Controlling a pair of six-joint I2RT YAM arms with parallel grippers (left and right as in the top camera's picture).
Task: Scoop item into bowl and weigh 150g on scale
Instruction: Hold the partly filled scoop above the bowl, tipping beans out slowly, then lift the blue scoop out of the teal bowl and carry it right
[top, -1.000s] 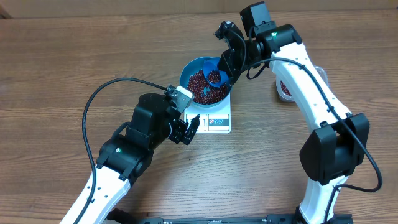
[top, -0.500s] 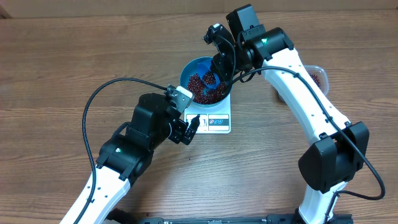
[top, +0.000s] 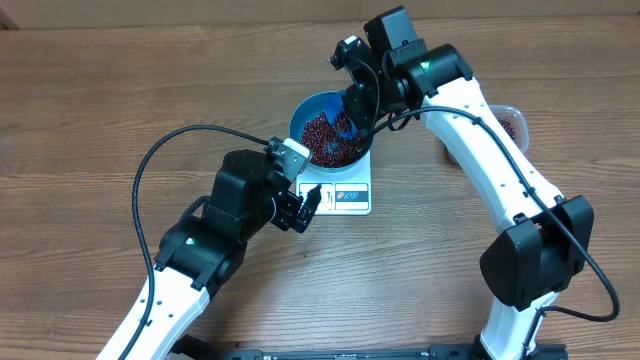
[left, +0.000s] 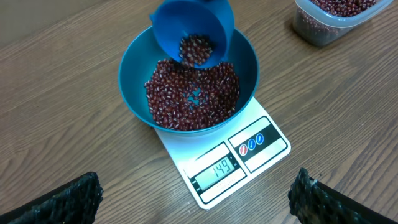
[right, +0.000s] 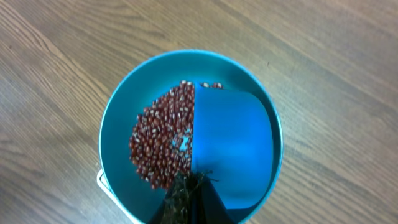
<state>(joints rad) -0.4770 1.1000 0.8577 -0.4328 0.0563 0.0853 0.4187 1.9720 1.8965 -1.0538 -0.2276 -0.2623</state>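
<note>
Bench (top: 100, 100): carrying the scale (left: 268, 147), just ahead of the wide-open left gripper (top: 308, 208).
Bowl (left: 132, 78): sitting on the scale, directly beneath the right gripper (right: 186, 196).
Scoop (left: 186, 18): being clamped by the closed right gripper, tipping over the bowl.
Beans (left: 193, 102): filling the bowl; display showing 149, so probably a few more are needed.

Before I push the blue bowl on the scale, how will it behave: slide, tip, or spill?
The bowl looks smooth and sits on the flat scale, so it would probably slide. The beans lie low inside, well below the rim, so it is likely bottom-heavy and hard to tip. Being loose, they may shift under a sudden shove.
</note>
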